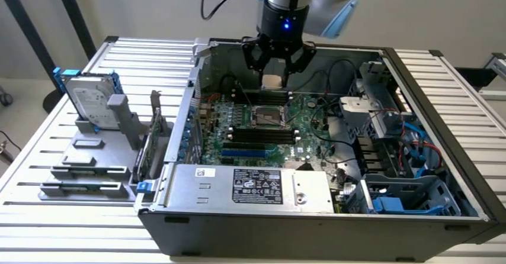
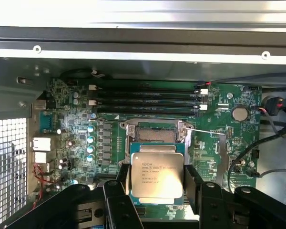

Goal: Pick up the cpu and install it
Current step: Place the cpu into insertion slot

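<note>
The cpu [image 2: 157, 177], a small flat square chip with a silver-grey printed metal top, hangs between my black fingers [image 2: 122, 181] in the wrist view. My gripper [image 1: 273, 79] is shut on the cpu [image 1: 272, 81] and hovers inside the open computer case, above the green motherboard [image 1: 308, 139]. The open square cpu socket [image 1: 269, 118] with its metal frame lies below and slightly nearer the exterior camera; in the wrist view the cpu socket [image 2: 156, 133] sits just past the chip's edge.
The case walls [image 1: 189, 98] surround the board. A power supply [image 1: 253, 186] lies at the near side, drive cages and cables [image 1: 395, 151] at the exterior view's right. At the exterior view's left, a hard drive [image 1: 89, 101] stands in grey holder blocks [image 1: 87, 169].
</note>
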You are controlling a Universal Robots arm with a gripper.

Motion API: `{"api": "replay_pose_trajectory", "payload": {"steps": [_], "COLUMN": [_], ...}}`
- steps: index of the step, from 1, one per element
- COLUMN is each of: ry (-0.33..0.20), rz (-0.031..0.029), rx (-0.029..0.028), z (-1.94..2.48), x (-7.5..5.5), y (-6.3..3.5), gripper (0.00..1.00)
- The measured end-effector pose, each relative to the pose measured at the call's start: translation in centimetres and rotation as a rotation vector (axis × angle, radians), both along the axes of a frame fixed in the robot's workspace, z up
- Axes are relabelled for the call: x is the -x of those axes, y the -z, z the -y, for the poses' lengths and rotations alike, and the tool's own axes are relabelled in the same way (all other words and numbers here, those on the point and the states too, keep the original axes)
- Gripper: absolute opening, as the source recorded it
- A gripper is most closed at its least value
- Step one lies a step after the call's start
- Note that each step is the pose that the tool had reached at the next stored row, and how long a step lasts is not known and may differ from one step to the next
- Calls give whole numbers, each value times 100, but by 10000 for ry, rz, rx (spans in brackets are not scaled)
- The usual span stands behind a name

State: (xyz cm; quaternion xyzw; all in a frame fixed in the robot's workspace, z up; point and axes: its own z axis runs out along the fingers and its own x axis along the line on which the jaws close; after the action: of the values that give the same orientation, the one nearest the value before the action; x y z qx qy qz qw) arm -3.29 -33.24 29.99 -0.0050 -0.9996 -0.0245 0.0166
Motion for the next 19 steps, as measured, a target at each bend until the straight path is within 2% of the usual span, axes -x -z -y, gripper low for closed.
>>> {"api": "replay_pose_trajectory", "payload": {"steps": [5,19], "ry": [686,3096], "rz": [-30,-258], "rx": [-1,27], "z": [0,0], "x": [1,1], "y": [17,131], "gripper": [55,55]}}
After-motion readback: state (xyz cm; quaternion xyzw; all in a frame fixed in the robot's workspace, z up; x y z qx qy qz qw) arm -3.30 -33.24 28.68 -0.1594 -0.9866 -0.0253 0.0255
